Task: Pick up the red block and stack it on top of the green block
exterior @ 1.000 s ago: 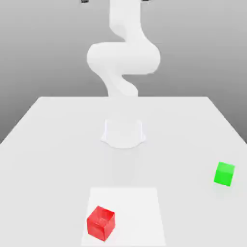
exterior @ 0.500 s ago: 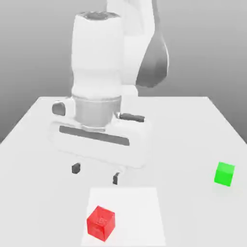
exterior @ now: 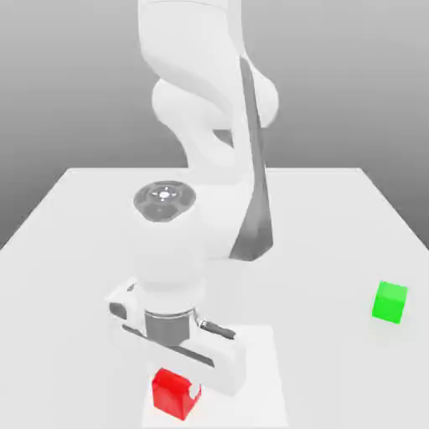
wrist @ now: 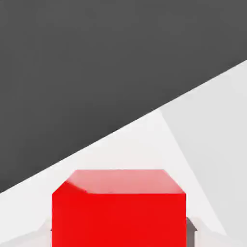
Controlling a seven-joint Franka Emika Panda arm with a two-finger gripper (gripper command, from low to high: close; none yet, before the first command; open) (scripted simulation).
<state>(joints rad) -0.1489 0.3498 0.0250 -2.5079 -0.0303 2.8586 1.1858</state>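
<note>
Red block [exterior: 174, 392]: near edge of white surface [exterior: 75, 226], clamped in the lowered tool [exterior: 178, 387]. Green block [exterior: 390, 302]: well apart, toward the exterior view's right.

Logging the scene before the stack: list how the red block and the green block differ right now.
The red block sits under the hand, with the gripper shut on it; the green block stands free, untouched. The red block rests on the paler square patch near the front edge; the green block is on the bare table, toward the exterior view's right. Colours differ. Both are small cubes, seemingly similar in size.
</note>
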